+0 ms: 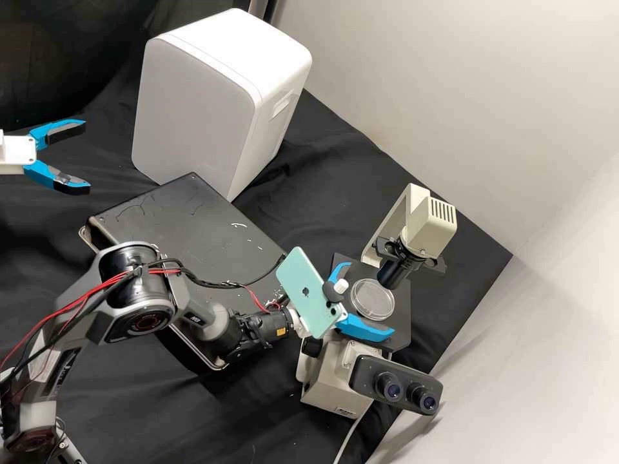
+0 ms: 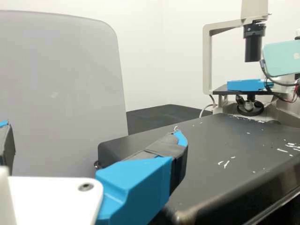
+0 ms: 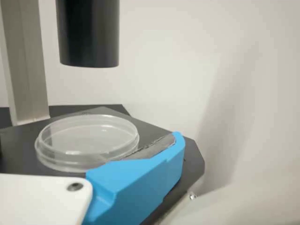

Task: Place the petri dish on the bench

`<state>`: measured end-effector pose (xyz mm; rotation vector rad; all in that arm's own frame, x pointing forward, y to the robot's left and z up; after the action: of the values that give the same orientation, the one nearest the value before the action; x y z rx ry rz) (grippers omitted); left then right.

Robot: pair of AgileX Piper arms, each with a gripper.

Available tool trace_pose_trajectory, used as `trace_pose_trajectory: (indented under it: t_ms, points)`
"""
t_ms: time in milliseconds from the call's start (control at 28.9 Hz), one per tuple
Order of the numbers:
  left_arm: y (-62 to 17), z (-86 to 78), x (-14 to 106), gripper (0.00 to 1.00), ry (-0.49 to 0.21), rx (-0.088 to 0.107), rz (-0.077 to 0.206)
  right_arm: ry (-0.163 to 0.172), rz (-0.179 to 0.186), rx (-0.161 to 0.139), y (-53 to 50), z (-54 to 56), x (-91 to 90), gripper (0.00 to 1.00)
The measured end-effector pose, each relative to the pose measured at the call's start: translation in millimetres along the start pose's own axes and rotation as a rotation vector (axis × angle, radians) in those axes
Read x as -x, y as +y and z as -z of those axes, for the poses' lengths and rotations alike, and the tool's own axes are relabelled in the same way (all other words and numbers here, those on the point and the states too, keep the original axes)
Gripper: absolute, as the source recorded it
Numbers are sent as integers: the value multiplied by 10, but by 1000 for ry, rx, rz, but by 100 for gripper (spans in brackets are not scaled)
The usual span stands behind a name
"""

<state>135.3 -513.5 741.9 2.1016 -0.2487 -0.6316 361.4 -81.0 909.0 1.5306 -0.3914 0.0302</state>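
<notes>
The clear petri dish [image 1: 373,298] lies flat on the black stage [image 1: 401,322] of a microscope, under its dark lens tube. My right gripper [image 1: 371,298] stands open at the stage, one blue finger on each side of the dish. In the right wrist view the dish [image 3: 86,138] rests on the stage and one blue finger [image 3: 140,180] lies close along its rim; I cannot tell whether it touches. Far off at the left, my left gripper [image 1: 84,156] hangs open and empty above the bench. Its own blue finger [image 2: 140,185] shows in the left wrist view.
The white microscope [image 1: 342,380] stands at the front right, close to the wall. A flat black box [image 1: 187,232] lies mid-bench, under the right arm. Behind it stands a tall white appliance [image 1: 219,96]. A mint-green phone [image 1: 309,293] sits on the right wrist.
</notes>
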Motion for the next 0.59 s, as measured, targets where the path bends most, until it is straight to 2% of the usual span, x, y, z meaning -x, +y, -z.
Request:
trace_pose_trajectory:
  t_ms: [69, 242, 380, 588]
  points:
    - [1, 3, 0, 100, 2, 0, 0, -6, 7, 6, -28, -1, -43, 100]
    - [1, 6, -1, 100, 4, 0, -1, 9, 18, 14, -93, 34, -134, 100]
    - [1, 6, -1, 100, 4, 0, -1, 17, 20, 29, -115, 50, -163, 100]
    - [-1, 6, -1, 100, 4, 0, 0, 19, 21, 29, -130, 48, -183, 100]
